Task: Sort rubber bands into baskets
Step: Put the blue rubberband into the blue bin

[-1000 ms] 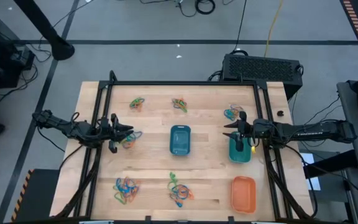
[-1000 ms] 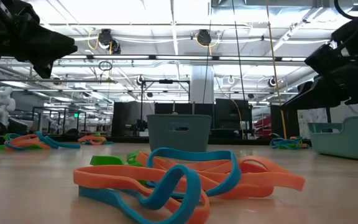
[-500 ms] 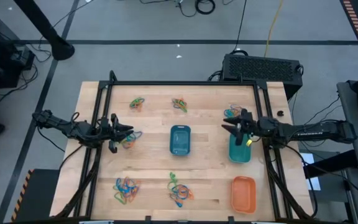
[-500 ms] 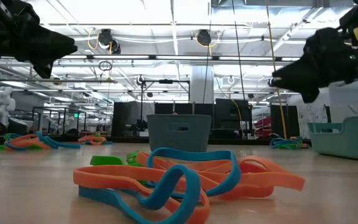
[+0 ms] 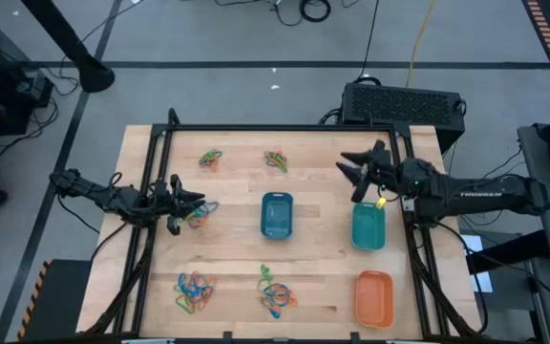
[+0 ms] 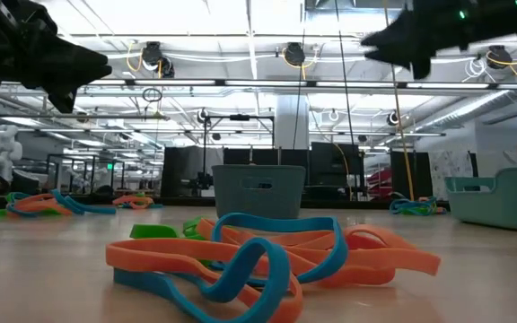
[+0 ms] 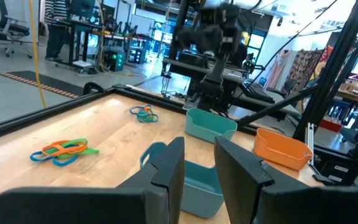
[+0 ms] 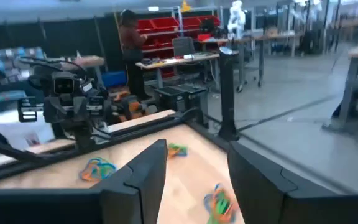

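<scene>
Three baskets stand on the wooden table: blue point(image 5: 276, 215) in the middle, teal-green point(image 5: 369, 227) at the right, orange point(image 5: 373, 297) at the near right. Rubber bands lie in piles at far left point(image 5: 210, 159), far middle point(image 5: 276, 161), far right point(image 5: 355, 175), left point(image 5: 199, 216), near left point(image 5: 193, 291) and near middle point(image 5: 275, 295). My left gripper point(image 5: 197, 202) hovers open and empty over the left pile. My right gripper point(image 5: 349, 167) is open and empty, raised over the far-right pile, beyond the teal-green basket; it also shows in the low view point(image 6: 380, 40).
A black frame point(image 5: 285, 129) runs along the table's far edge, with rails down both sides. Bare wood lies between the blue basket and the near piles. A dark box point(image 5: 404, 102) stands beyond the far right corner.
My right gripper has gone from above the teal-green basket toward the table's far edge and upward, swinging its fingers toward the far-right pile. It has stayed open. Baskets and bands have kept their places.
</scene>
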You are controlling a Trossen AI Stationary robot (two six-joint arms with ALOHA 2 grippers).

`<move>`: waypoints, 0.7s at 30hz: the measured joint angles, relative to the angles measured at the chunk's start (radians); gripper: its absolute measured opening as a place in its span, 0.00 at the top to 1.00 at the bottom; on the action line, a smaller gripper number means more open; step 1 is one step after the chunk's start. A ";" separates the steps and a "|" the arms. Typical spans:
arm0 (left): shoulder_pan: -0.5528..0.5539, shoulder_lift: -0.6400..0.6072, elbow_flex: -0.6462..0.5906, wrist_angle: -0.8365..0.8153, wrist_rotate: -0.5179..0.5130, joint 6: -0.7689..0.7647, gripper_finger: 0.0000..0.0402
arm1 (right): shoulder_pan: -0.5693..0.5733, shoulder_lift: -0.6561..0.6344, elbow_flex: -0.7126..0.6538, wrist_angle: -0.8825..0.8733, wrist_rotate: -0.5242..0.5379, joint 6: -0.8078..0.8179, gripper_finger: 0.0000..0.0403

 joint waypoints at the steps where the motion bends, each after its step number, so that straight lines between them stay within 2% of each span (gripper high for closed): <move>1: 0.000 0.000 0.000 0.000 0.000 0.000 0.76 | 0.000 0.018 0.033 -0.013 0.000 -0.029 0.60; 6: 0.000 0.000 0.000 0.024 -0.007 -0.002 0.76 | 0.000 0.127 0.161 -0.014 -0.002 -0.134 0.60; 9: 0.000 0.000 0.000 0.088 -0.014 -0.071 0.76 | 0.002 0.181 0.222 -0.007 -0.054 -0.134 0.60; 12: 0.000 0.000 0.000 0.248 -0.047 -0.205 0.76 | 0.005 0.236 0.267 0.009 -0.115 -0.133 0.60; 17: 0.001 0.000 0.002 0.554 -0.170 -0.206 0.76 | 0.033 0.329 0.355 0.016 -0.129 -0.132 0.60; 21: 0.000 0.013 0.069 0.523 -0.141 -0.151 0.76 | 0.046 0.409 0.420 0.010 -0.135 -0.147 0.60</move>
